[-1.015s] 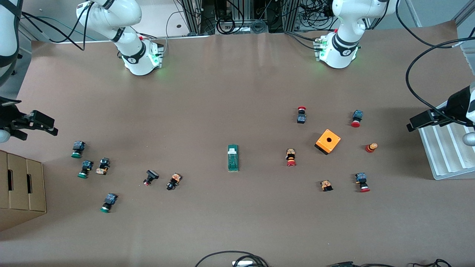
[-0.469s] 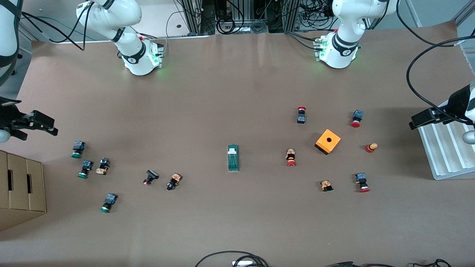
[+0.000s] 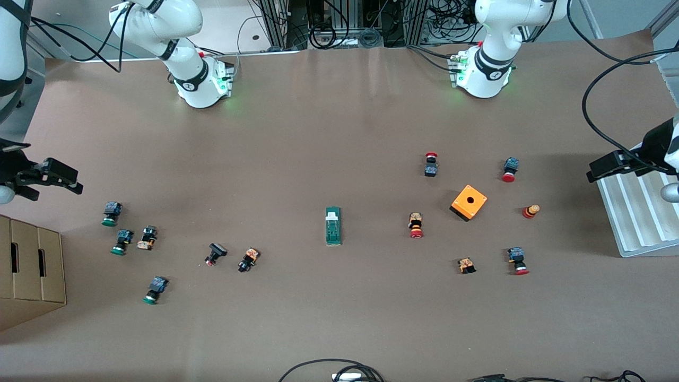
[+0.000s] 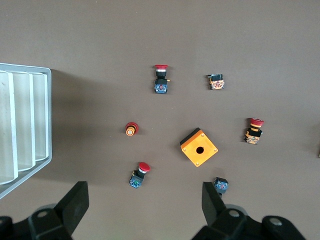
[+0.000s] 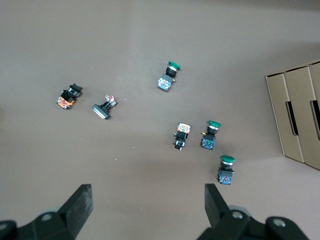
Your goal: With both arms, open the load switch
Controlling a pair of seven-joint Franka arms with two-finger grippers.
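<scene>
load switch (image 3: 333,226): dark green, white end, flat mid-table | left hand (image 4: 145,205): wide | right hand (image 5: 148,205): wide

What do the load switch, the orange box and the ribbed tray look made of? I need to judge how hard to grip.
Load switch: looks like moulded plastic, dark green with a white end piece, matte. Orange box: probably plastic, even colour, low sheen, clean round hole on top. Ribbed tray: pale grey, smooth ridges; plastic or painted metal, the look leaves that open.
</scene>
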